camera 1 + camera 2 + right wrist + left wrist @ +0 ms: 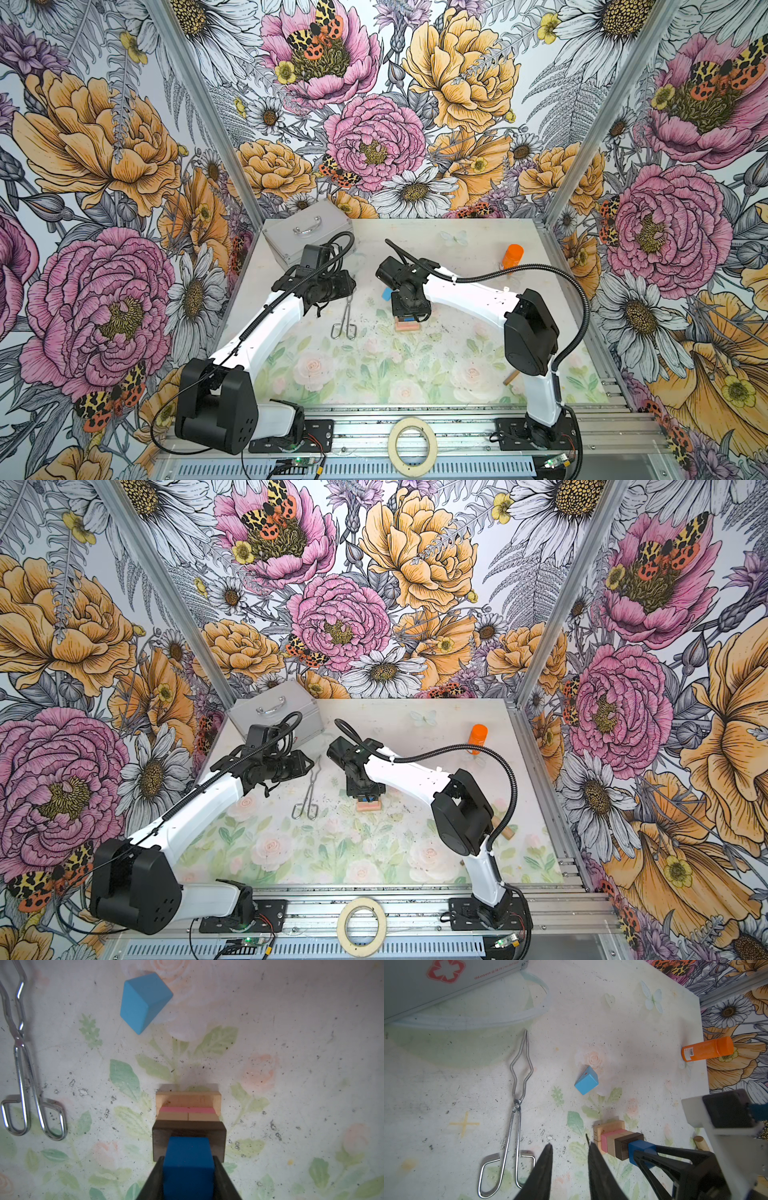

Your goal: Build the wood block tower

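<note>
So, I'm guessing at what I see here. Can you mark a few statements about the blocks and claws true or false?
1. The right gripper is clamped on a dark blue cube atop the tower. True.
2. The left gripper holds the silver tongs. False: nothing sits between its parted jaws, and the tongs lie on the table.
3. The light blue block is a layer of the tower. False: it lies on the table, apart from the stack.
4. The dark brown bar sits above the pink bar. True.
</note>
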Available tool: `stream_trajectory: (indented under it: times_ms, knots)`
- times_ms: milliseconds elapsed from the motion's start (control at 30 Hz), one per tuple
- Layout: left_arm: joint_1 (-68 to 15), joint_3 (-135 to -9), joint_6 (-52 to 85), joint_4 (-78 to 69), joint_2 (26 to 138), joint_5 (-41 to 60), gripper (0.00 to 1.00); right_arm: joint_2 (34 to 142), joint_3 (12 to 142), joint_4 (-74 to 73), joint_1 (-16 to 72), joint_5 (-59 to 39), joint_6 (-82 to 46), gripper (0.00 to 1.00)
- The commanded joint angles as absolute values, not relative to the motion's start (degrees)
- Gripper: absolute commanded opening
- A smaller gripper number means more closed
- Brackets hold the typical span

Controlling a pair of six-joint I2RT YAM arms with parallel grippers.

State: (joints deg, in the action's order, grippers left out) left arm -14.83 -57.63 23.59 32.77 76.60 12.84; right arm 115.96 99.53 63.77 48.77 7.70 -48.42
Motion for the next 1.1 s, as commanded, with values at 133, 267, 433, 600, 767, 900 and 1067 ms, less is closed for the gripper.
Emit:
stream_trajectory:
  times_ms: [133,267,433,600,767,900,1067]
  knots:
    - [-15.05,-57.22,22.85,31.15,75.67,11.48,0.31,115.84,99.44,62.40,48.16,7.97,-49.20,0.00]
    - [-15.10,-57.30,22.84,31.20,75.76,11.51,0.31,115.84,99.45,62.32,48.12,7.84,-49.29,0.00]
    - [-15.16,-57.30,22.85,31.21,75.76,11.44,0.31,115.93,99.56,62.14,48.08,7.72,-49.31,0.00]
    - [-15.04,-57.25,22.85,31.20,75.76,11.50,0.31,115.98,99.40,62.17,48.08,7.60,-49.46,0.00]
    - [-15.10,-57.30,22.85,31.28,75.76,11.44,0.31,116.19,99.41,61.97,48.07,7.38,-49.47,0.00]
    - [-15.11,-57.22,22.86,31.22,75.76,11.43,0.31,116.27,99.40,61.96,48.07,7.16,-49.44,0.00]
    - [-15.10,-57.22,22.85,31.25,75.67,11.45,0.31,116.28,99.32,61.96,48.08,7.08,-49.47,0.00]
